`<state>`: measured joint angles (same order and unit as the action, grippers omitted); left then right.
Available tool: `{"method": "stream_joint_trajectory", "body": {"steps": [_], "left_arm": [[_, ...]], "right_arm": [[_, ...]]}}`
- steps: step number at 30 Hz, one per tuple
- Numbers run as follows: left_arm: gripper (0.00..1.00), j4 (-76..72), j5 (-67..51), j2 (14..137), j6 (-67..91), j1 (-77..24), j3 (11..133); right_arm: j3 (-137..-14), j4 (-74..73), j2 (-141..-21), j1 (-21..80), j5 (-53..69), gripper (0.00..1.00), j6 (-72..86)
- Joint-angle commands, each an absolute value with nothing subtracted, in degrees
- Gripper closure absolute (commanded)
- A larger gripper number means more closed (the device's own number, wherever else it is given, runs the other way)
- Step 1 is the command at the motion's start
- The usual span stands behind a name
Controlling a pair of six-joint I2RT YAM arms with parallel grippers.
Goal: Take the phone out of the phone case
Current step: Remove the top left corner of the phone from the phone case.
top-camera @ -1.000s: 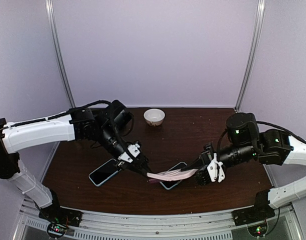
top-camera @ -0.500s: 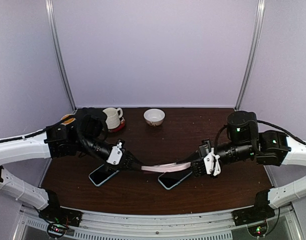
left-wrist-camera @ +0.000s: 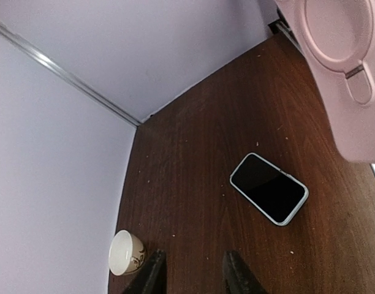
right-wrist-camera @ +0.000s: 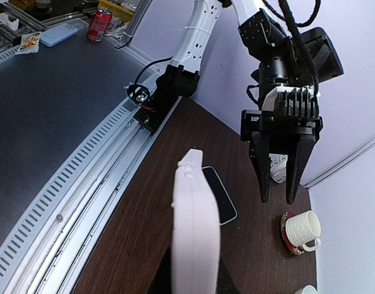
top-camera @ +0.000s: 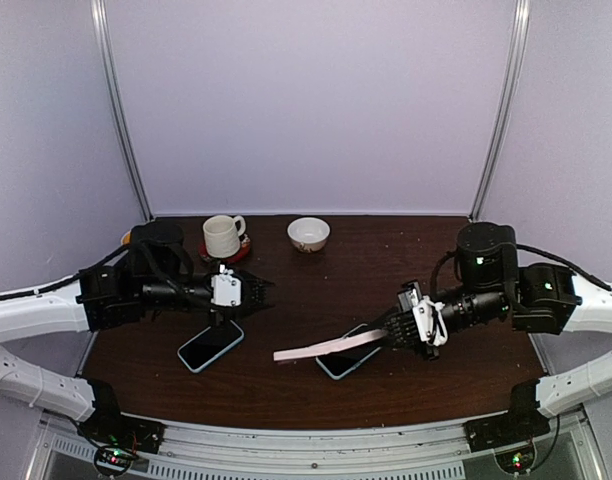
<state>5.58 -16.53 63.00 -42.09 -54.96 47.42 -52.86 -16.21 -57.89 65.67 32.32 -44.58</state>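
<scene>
My right gripper [top-camera: 391, 338] is shut on one end of the pink phone case [top-camera: 326, 348]. The case sticks out leftward, level above the table, and nothing else touches it. Its edge faces the right wrist view [right-wrist-camera: 196, 233]; its back with a ring holder [left-wrist-camera: 344, 73] shows in the left wrist view. The case is empty. A phone [top-camera: 348, 360] with a pale blue rim lies screen-up partly under it. A second such phone [top-camera: 210, 345] lies to the left. My left gripper [top-camera: 261, 297] hangs open and empty left of the case, above that second phone.
A white mug [top-camera: 222, 237] on a red coaster [right-wrist-camera: 284, 228] stands at the back left. A small white bowl [top-camera: 308, 233] sits at the back centre. The table's metal front rail [top-camera: 316, 440] runs along the near edge.
My left gripper has let go of the pink case, opened and drawn back to the left. The case, bent and then stretched between both grippers before, now hangs straight from the right gripper alone.
</scene>
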Motion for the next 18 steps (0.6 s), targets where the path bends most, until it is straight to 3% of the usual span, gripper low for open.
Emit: {"method": "stream_joint_trajectory", "body": {"steps": [1, 5, 8, 10, 11, 18], "left_arm": [[0.6, -2.08, -8.55, 59.17, -37.26, -55.11, 45.16], [0.47, -2.59, -3.3, 56.9, -33.98, -55.06, 44.5], [0.28, -4.41, 4.75, 55.4, -28.99, -55.1, 44.24], [0.07, -4.73, 9.81, 54.21, -24.59, -54.95, 44.37], [0.03, -4.52, 11.5, 53.67, -23.39, -54.89, 44.46], [0.02, -2.58, 13.31, 48.36, -15.94, -54.01, 43.79]], "right_arm": [[-52.55, -6.05, -56.48, 66.13, 30.28, 1.0, -36.37], [-50.9, -0.51, -55.17, 66.22, 26.97, 1.0, -30.64], [-48.86, 4.74, -53.82, 66.4, 23.63, 1.0, -26.52], [-48.03, 7.14, -53.1, 66.49, 21.98, 1.0, -23.87], [-47.48, 8.44, -52.75, 66.46, 21.49, 1.0, -22.68], [-44.41, 19.15, -51.89, 66.51, 12.58, 1.0, -11.96]]}}
